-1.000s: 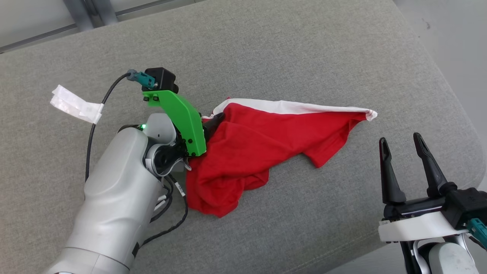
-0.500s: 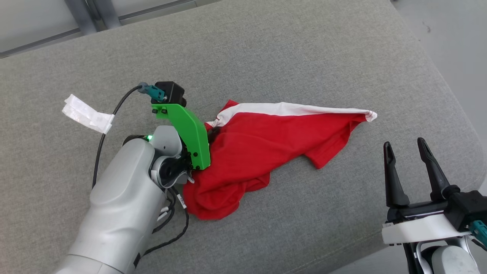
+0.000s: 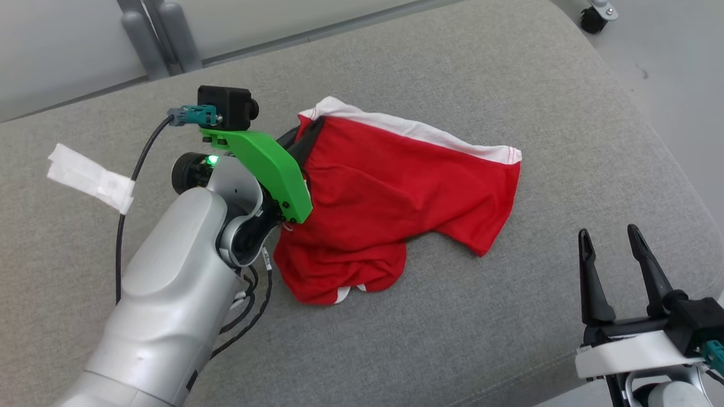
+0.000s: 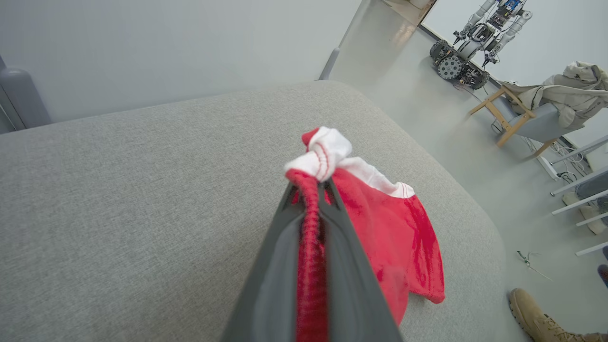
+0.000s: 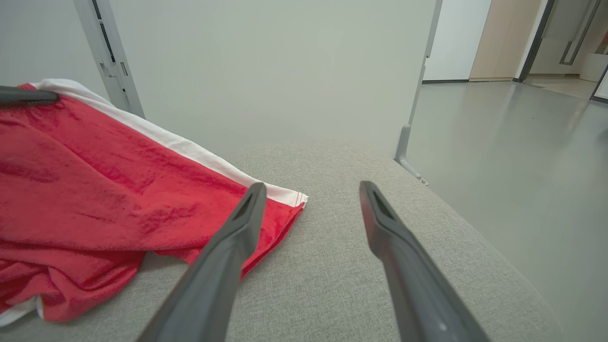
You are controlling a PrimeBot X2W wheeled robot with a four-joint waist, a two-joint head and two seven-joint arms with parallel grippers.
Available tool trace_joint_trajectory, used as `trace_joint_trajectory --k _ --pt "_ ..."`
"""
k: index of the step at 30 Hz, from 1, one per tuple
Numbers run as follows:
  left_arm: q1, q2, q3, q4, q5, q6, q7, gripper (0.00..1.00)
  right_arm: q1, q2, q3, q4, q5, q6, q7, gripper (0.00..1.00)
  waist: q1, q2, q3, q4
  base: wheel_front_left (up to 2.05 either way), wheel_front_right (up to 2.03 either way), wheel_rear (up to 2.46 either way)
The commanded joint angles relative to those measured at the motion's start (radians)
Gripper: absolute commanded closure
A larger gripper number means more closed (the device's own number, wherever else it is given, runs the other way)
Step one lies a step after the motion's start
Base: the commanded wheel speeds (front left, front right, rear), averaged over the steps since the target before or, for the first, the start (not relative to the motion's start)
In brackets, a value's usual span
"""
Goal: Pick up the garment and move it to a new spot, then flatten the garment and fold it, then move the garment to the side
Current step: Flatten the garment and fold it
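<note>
1. Grip: my left gripper (image 4: 309, 186) is pinched tight on a bunched corner of the red garment (image 3: 396, 198). The white band (image 4: 327, 149) is balled up just past my fingertips. Only a thin twist of cloth sits between the fingers, so a sharp pull could slide it out.
2. Load: the rest of the garment trails down from that pinch onto the grey cushion (image 3: 481, 73), crumpled. If I drag it instead of lifting it clear, friction will likely rumple it more and make flattening harder.
3. Right gripper (image 3: 607, 230): spread wide, holding nothing, with the garment's loose hem just beside its left finger. Carrying the cloth that way may drape it over those open fingers and snag it.
4. Edge: the cushion rounds off close by my right gripper. A set-down too near it could let the hem slip over.
5. Cable (image 3: 121, 226): it loops behind my left wrist, and a wide swing might tug it.
</note>
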Motion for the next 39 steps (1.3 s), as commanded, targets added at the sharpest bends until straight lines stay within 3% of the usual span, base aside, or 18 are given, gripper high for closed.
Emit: trace_joint_trajectory --k 1,8,11,15,19,21,22,23,39 --pt "0.023 0.019 -0.013 -0.027 0.014 -0.003 -0.036 1.0 0.024 0.0 -0.007 0.006 -0.004 -0.001 -0.003 0.0 0.0 -0.0001 -0.039 0.016 0.0 0.0 0.0" --pt "0.232 0.083 -0.113 -0.231 0.044 -0.001 -0.163 1.0 0.094 -0.001 -0.056 0.012 -0.015 -0.001 -0.003 0.0 0.0 -0.0001 -0.115 0.067 0.0 0.0 0.0" --pt "0.379 0.115 -0.154 -0.311 0.061 0.021 -0.188 1.0 0.119 -0.001 -0.071 0.017 -0.016 -0.001 -0.003 0.0 0.0 -0.0001 -0.133 0.096 0.0 0.0 0.0" --pt "0.531 0.148 -0.189 -0.337 0.08 0.052 -0.23 1.0 0.138 0.0 -0.073 0.027 -0.017 -0.001 -0.003 0.0 0.0 -0.0001 -0.144 0.135 0.0 0.0 0.0" --pt "0.618 0.129 -0.195 -0.315 0.081 0.054 -0.324 1.0 0.144 -0.001 -0.078 0.033 -0.022 -0.001 -0.003 0.0 0.0 -0.0001 -0.153 0.169 0.0 0.0 0.0" --pt "0.64 0.116 -0.193 -0.295 0.075 0.049 -0.37 0.54 0.148 -0.001 -0.077 0.036 -0.026 -0.001 -0.003 0.0 0.0 -0.0001 -0.159 0.183 0.0 0.0 0.0" --pt "0.642 0.113 -0.197 -0.287 0.092 0.047 -0.401 0.22 0.149 -0.001 -0.079 0.038 -0.027 -0.001 -0.003 0.0 0.0 -0.0001 -0.164 0.19 0.0 0.0 0.0" --pt "0.649 0.105 -0.192 -0.279 0.087 0.045 -0.419 0.0 0.15 -0.001 -0.079 0.04 -0.028 -0.001 -0.003 0.0 0.0 -0.0001 -0.167 0.194 0.0 0.0 0.0" --pt "0.786 0.074 -0.084 -0.312 0.033 0.03 -0.493 0.0 0.176 -0.001 -0.088 0.049 -0.03 -0.001 -0.003 0.0 0.0 -0.0001 -0.2 0.215 0.0 0.0 0.0"
